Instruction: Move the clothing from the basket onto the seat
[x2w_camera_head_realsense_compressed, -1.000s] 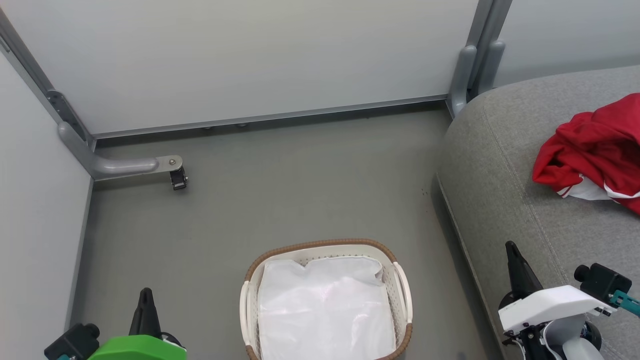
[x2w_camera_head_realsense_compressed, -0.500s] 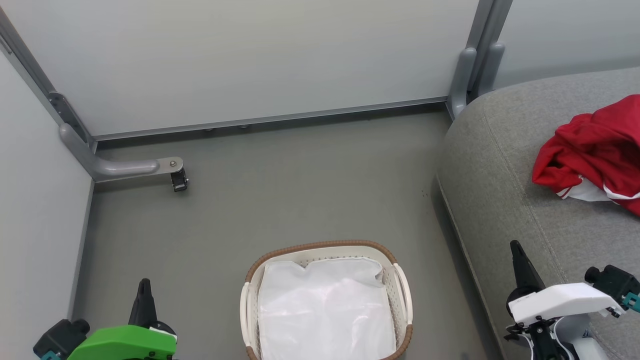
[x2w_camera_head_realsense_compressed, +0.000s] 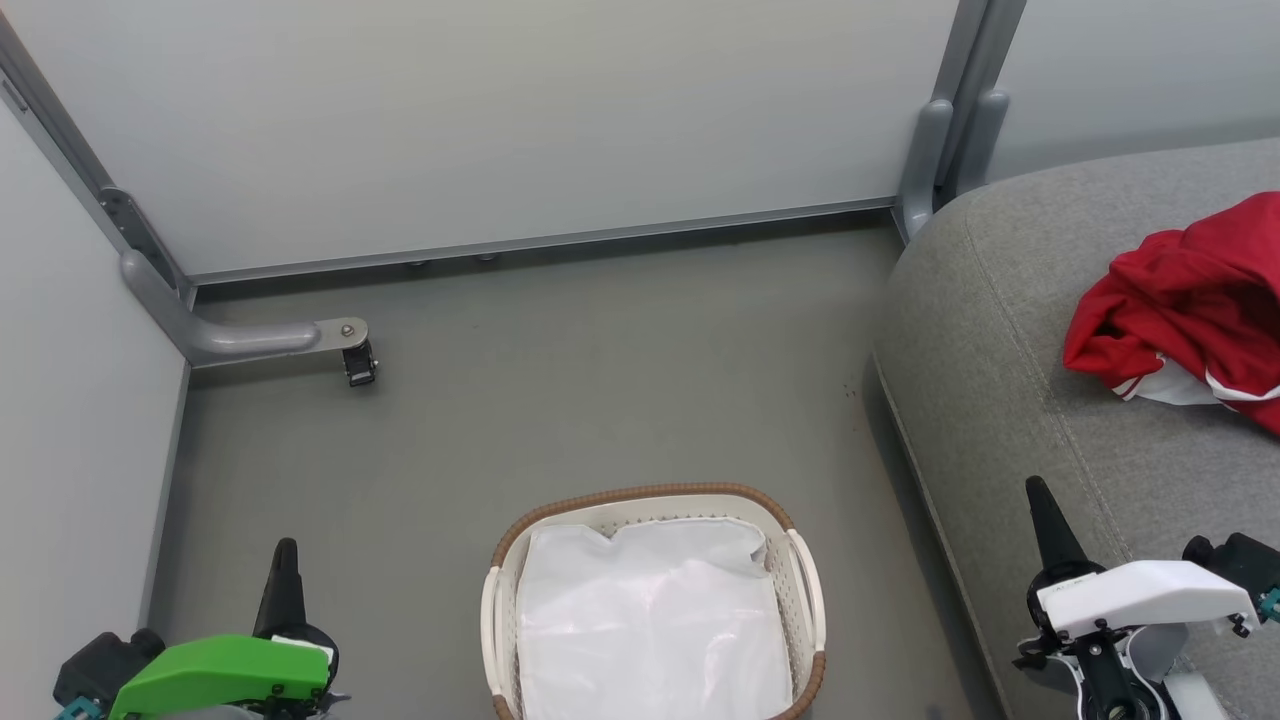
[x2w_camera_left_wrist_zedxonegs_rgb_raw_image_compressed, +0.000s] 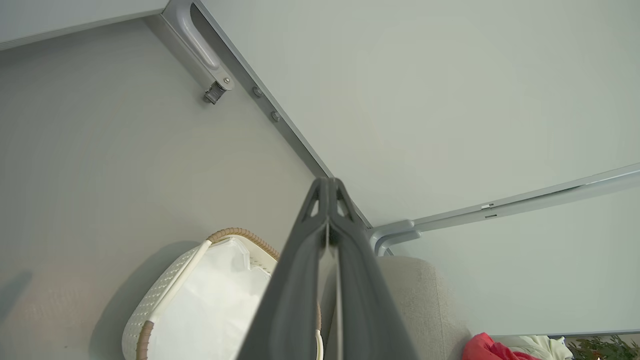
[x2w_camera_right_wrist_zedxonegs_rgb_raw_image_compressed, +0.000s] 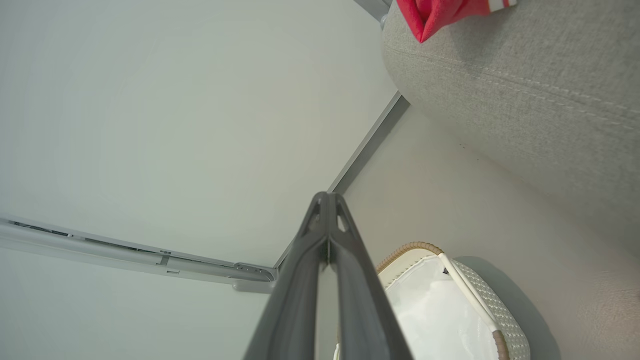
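The red clothing (x2w_camera_head_realsense_compressed: 1195, 305) with white panels lies bunched on the grey seat (x2w_camera_head_realsense_compressed: 1010, 340) at the right; a red corner of the clothing (x2w_camera_right_wrist_zedxonegs_rgb_raw_image_compressed: 440, 12) shows in the right wrist view, and the clothing (x2w_camera_left_wrist_zedxonegs_rgb_raw_image_compressed: 482, 348) peeks in at the bottom of the left wrist view. The white basket (x2w_camera_head_realsense_compressed: 805, 585) with a brown rim stands on the floor at bottom centre, holding a plain white liner (x2w_camera_head_realsense_compressed: 650, 620). My left gripper (x2w_camera_head_realsense_compressed: 285, 560) is shut and empty, left of the basket. My right gripper (x2w_camera_head_realsense_compressed: 1040, 500) is shut and empty, over the seat's front edge.
Pale partition walls close the back and left. A grey metal foot with a small black caster (x2w_camera_head_realsense_compressed: 358, 362) juts onto the floor at the left. A grey post base (x2w_camera_head_realsense_compressed: 925, 160) stands by the seat's far corner. The floor (x2w_camera_head_realsense_compressed: 600, 380) beyond the basket is bare.
Both arms have risen slightly in the head view: the left gripper drifted left and up, the right gripper slightly right. The picture has shifted a little. Clothing and basket lie as before.
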